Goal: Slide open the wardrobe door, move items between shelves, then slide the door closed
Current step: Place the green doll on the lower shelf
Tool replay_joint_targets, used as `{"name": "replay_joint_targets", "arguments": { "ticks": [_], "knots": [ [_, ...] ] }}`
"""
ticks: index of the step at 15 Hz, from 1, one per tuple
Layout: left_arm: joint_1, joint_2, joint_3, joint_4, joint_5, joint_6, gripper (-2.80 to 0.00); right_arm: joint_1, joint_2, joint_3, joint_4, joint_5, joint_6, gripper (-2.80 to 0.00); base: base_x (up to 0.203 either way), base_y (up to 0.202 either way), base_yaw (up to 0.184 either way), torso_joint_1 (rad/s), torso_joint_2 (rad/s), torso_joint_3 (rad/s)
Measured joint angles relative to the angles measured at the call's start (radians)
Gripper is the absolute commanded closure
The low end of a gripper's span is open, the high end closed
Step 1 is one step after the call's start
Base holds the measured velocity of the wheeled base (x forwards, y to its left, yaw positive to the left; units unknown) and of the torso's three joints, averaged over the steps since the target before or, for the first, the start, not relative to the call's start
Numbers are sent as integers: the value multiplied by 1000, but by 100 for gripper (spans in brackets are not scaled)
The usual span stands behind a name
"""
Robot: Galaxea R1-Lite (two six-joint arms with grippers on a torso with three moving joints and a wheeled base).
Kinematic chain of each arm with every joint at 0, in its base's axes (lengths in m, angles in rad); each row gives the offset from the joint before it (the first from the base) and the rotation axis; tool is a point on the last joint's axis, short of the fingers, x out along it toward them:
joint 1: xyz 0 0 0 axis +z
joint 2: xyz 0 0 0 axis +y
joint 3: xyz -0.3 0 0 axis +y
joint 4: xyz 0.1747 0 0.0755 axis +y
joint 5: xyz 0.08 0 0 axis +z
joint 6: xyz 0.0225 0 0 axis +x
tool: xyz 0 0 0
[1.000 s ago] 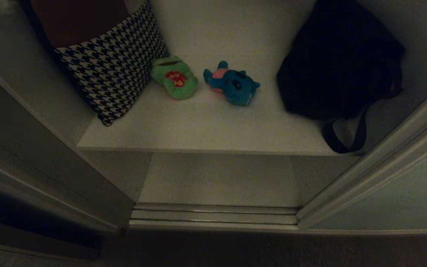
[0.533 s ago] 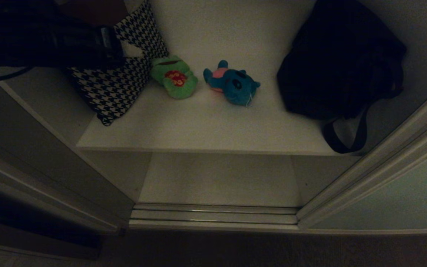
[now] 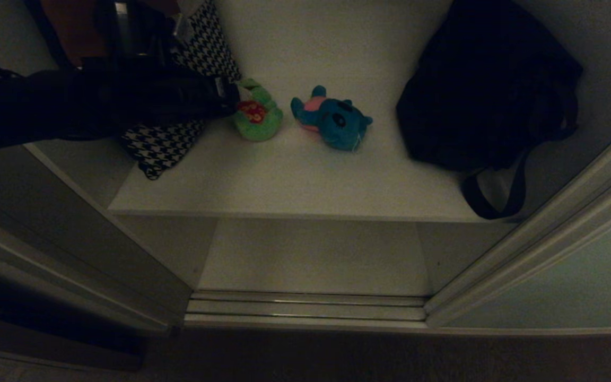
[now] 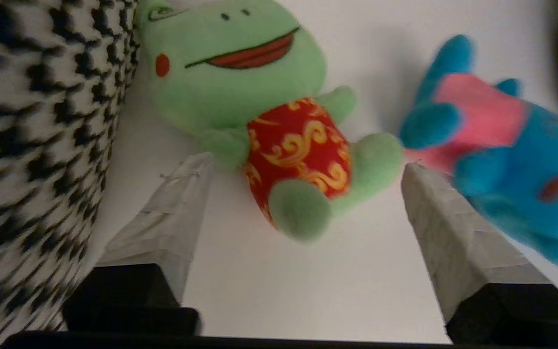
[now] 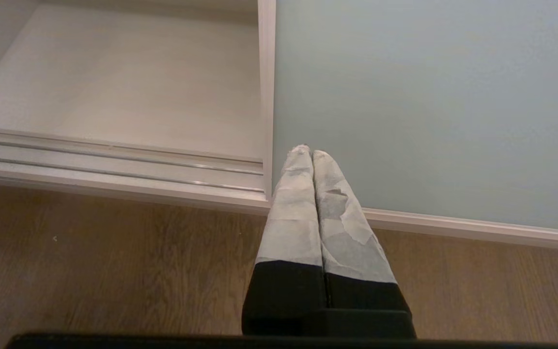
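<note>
**Left gripper open at the green plush toy on the upper shelf**

Houndstooth cushion (image 3: 173,143): leans at the left end of the upper shelf (image 3: 295,180), partly covered by the left arm.

Left gripper (image 4: 303,167): reaches in from the left above the cushion. Jaws spread wide, holding nothing. The fingertips (image 4: 192,169) flank the lower body of the green plush toy (image 3: 256,114); contact cannot be confirmed.

Green plush toy: lies just beside the cushion, red patch facing up.

Blue plush toy (image 3: 332,121): lies near the green one, at the shelf centre, pink patch visible.

Black bag (image 3: 488,85): occupies the right end, strap hanging over the shelf front.

Lower shelf (image 3: 316,260): sits below, behind the floor track (image 3: 305,307).

Sliding wardrobe door (image 3: 576,276): stands at the right, leaving the compartment open.

Right gripper (image 5: 312,154): held back in front of the wardrobe, fingers pressed together, empty.
</note>
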Motion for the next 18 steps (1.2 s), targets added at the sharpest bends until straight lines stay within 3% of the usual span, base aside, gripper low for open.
{"name": "replay_joint_targets", "arguments": {
  "ticks": [13,14,18],
  "knots": [
    [-18,163,-29,-155,2,-9,-280,0,0,0,0,0,1,0,0,0,0,0,0,0],
    [-19,170,-29,-157,2,-9,0,0,0,0,-1,0,0,0,0,0,0,0,0,0],
    [-26,202,-29,-206,4,-51,0,0,0,0,0,0,0,0,0,0,0,0,0,0]
  ]
}}
